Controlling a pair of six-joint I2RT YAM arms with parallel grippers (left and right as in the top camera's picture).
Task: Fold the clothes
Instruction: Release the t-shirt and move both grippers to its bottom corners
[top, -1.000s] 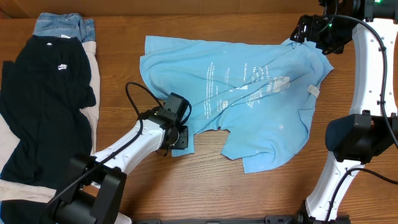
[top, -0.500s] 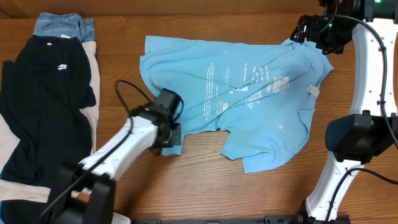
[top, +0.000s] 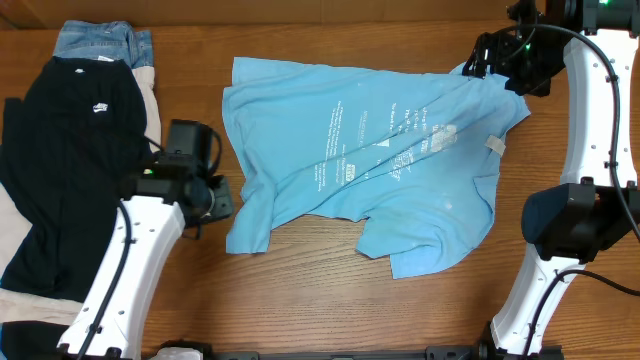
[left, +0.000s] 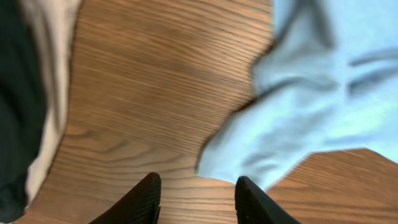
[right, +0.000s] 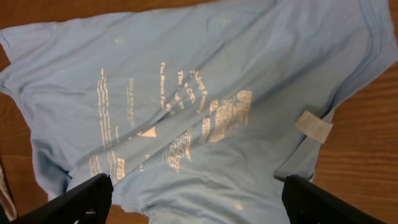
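The clothes, a light sky-blue T-shirt (top: 370, 170) with white print, lie crumpled across the middle of the table. In the overhead view my left gripper (top: 225, 205) sits just left of the shirt's lower-left corner (top: 245, 235). The left wrist view shows its fingertips (left: 198, 202) apart over bare wood, open and holding nothing, with that corner (left: 242, 155) just ahead. My right gripper (top: 500, 60) hangs above the shirt's far right edge. In the right wrist view the right gripper (right: 199, 205) is wide open above the printed shirt (right: 205, 93), clear of the fabric.
At the table's left lie a black T-shirt (top: 75, 170), a beige cloth (top: 150, 130) under it, and blue jeans (top: 100, 40) behind. The black and beige edges (left: 37, 93) show left of my left gripper. A white label (top: 495, 146) sticks out of the shirt's right side.
My left gripper dragged the shirt's lower-left corner leftward, let it go and drew back to the left. That corner now lies stretched out further left. The right arm barely moved.
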